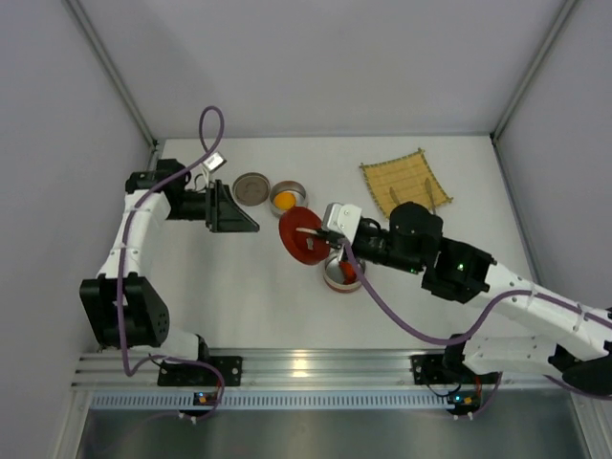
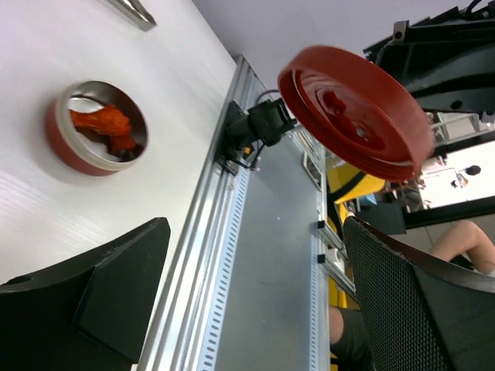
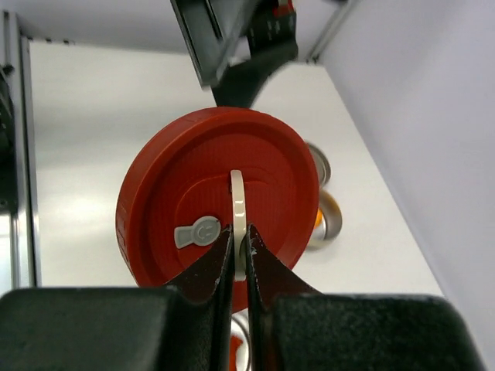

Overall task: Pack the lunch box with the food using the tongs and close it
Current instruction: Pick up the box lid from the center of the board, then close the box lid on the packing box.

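1. The left arm (image 1: 134,244) rises from its base near the desk's (image 1: 239,306) near-left corner and runs back along the left edge. Its forearm then turns inward.
2. The left pincer (image 1: 239,207) points toward the middle of the desk. Its jaws are spread wide and grip nothing.
3. The right arm (image 1: 497,287) reaches diagonally from the near-right corner to the desk's centre.
4. The right pincer (image 3: 240,251) is clamped tight on the white handle (image 3: 238,201) of the red lid (image 3: 178,185). The lid hangs tilted in the air, off the surface.
5. The lunch box (image 2: 56,141), a round steel tin with a red wall, stands uncovered at mid-desk, just on the near-edge side of the raised lid. Red food pieces (image 2: 104,124) lie inside it.
6. The orange piece (image 1: 285,199) sits in a small steel bowl (image 1: 299,188) on the far side of the lid. A second round dish (image 1: 252,187) stands just beside that bowl, toward the left edge.
7. The bamboo mat (image 1: 405,177) lies toward the far-right corner. Thin silvery arms on it look like the tongs (image 1: 432,198), too small to make out further.
8. Walls border the left, far and right edges, and an aluminium rail (image 1: 316,363) runs along the near edge.
9. A wide stretch of white surface lies between the left pincer and the rail. The gap between the left pincer and the held lid is narrow.
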